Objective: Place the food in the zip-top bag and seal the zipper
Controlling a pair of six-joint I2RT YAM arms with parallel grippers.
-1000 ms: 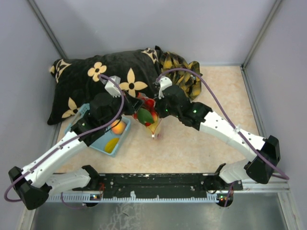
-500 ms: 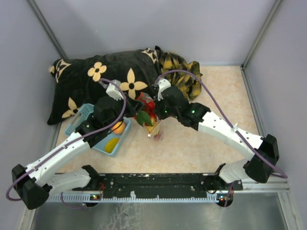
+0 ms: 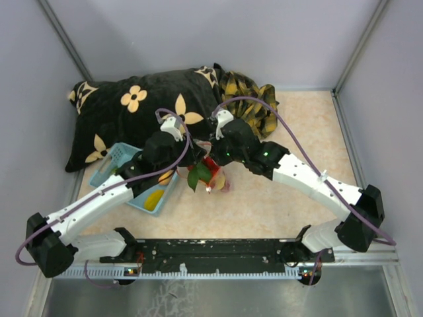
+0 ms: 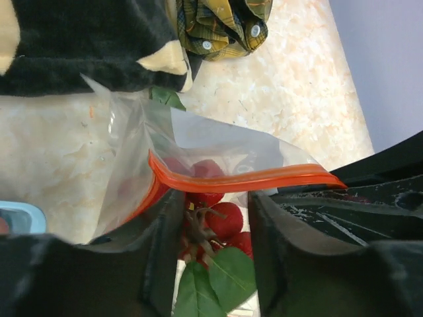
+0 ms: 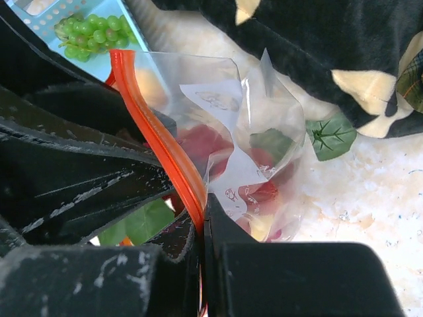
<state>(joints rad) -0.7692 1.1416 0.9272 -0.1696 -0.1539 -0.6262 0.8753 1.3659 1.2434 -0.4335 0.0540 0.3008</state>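
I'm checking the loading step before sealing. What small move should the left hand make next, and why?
Probably ease the left hand forward to nudge the red berries deeper: its fingers stand open around them, and the green leaves seem to lie outside the zipper, which the right hand pinches.

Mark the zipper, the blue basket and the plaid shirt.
zipper (image 4: 251, 181): left wrist view, middle of the red-orange strip.
blue basket (image 3: 112, 158): top external view, its latticed far corner.
plaid shirt (image 4: 221, 20): left wrist view, fold near the buttons.
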